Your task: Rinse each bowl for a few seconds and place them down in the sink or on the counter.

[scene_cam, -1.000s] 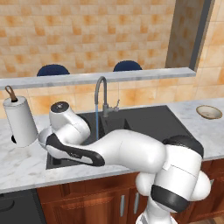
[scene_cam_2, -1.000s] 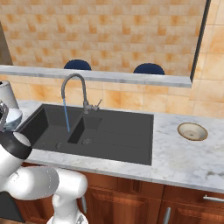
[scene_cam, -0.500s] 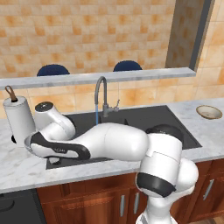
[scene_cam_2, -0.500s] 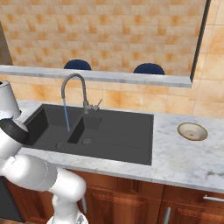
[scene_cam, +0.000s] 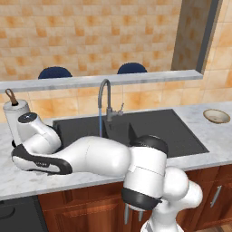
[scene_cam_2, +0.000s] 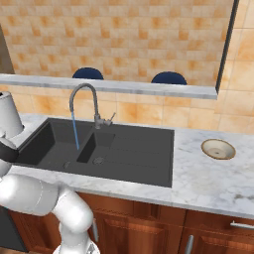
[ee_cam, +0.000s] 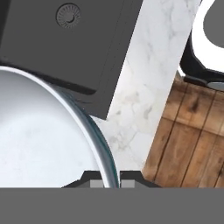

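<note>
Bowls are mid-task: the pale blue bowl (ee_cam: 39,140) sits pinched by its rim in the closed end effector (ee_cam: 108,180) near the sink's (scene_cam_2: 124,154) left corner, unplaced, while the tan bowl (scene_cam_2: 219,148) waits untouched on the bench (scene_cam_2: 213,181) at far right.

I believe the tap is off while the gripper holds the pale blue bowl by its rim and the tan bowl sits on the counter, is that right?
Not quite: the tap is running, with a blue stream falling into the sink in the right base view. The rest holds: the gripper is shut on the rim of the pale blue bowl, and the tan bowl sits on the counter.
</note>
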